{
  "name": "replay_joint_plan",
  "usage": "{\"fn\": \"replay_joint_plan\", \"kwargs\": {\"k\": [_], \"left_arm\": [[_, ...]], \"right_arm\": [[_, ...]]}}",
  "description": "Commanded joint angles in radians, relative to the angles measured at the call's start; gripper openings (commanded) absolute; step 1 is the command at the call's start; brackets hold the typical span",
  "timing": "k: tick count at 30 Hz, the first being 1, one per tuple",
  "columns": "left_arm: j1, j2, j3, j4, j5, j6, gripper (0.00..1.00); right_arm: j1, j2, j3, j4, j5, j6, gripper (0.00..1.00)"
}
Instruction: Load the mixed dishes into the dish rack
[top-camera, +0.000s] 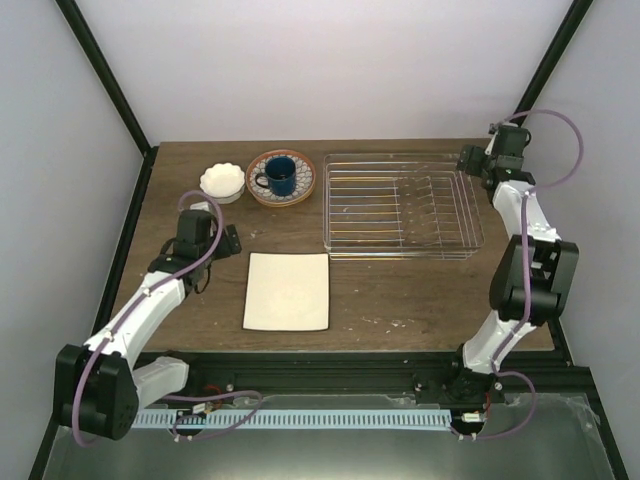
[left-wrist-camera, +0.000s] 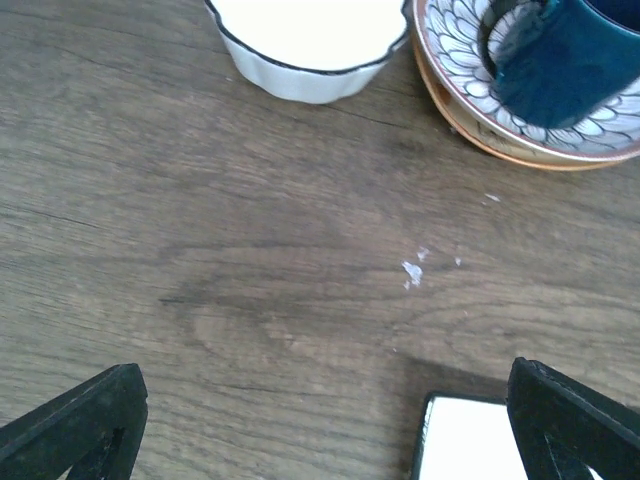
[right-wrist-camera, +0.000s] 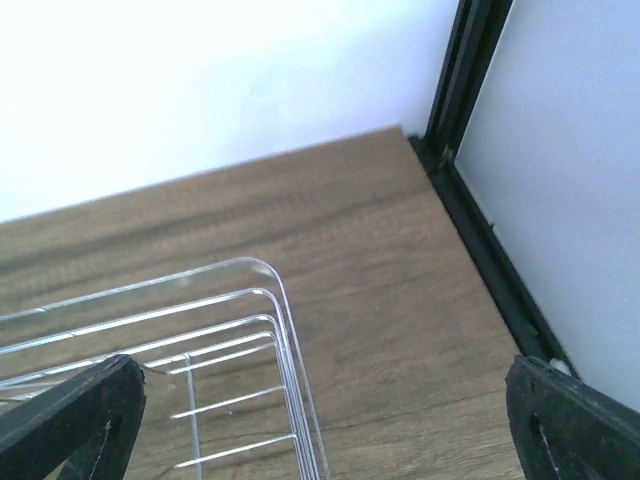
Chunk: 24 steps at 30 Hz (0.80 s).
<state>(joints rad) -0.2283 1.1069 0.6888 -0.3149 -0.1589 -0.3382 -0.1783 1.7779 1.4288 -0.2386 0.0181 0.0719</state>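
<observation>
1. Where it stands at the far right of the tabletop (top-camera: 400, 300), the dish rack (top-camera: 400, 155) is seen as a silver wire frame with thin parallel bars and a raised rim; all four dishes lie outside it, to its left.
2. The round plate (top-camera: 303, 193), orange-rimmed with a blue-and-white pattern, is set just beside the rack's far left corner, and the dark blue mug (top-camera: 281, 176) is stood upright on it.
3. The white scalloped bowl (top-camera: 222, 181) is placed just left of the round plate, near it; whether they touch cannot be told.
4. The flat cream plate (top-camera: 287, 291) is laid nearer the arms, in front of the round plate and with its far right corner right by the rack's near left corner.
5. The left fingers (left-wrist-camera: 80, 425) are spread fully wide and nothing is held; they are kept over bare wood between the bowl and the cream plate, one corner of which is seen beside one finger.
6. The right fingers (right-wrist-camera: 75, 420) are likewise spread fully wide with nothing held, and are poised over the rack's far right corner, close to the black frame post (right-wrist-camera: 470, 70).
</observation>
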Motion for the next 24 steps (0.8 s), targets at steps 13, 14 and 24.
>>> {"fn": "replay_joint_plan", "kwargs": {"k": [13,14,24], "left_arm": [[0.038,0.279,0.320,-0.059,-0.227,-0.059,1.00],[0.039,0.300,0.344,-0.064,-0.249,-0.053,1.00],[0.142,0.602,0.657,-0.255,-0.164,-0.049,0.98]], "right_arm": [[0.370,-0.518,-0.390,0.000,0.019,0.089,1.00],[0.379,-0.555,-0.421,-0.009,0.019,0.107,1.00],[0.410,-0.842,-0.563,-0.192,-0.022,0.193,1.00]]}}
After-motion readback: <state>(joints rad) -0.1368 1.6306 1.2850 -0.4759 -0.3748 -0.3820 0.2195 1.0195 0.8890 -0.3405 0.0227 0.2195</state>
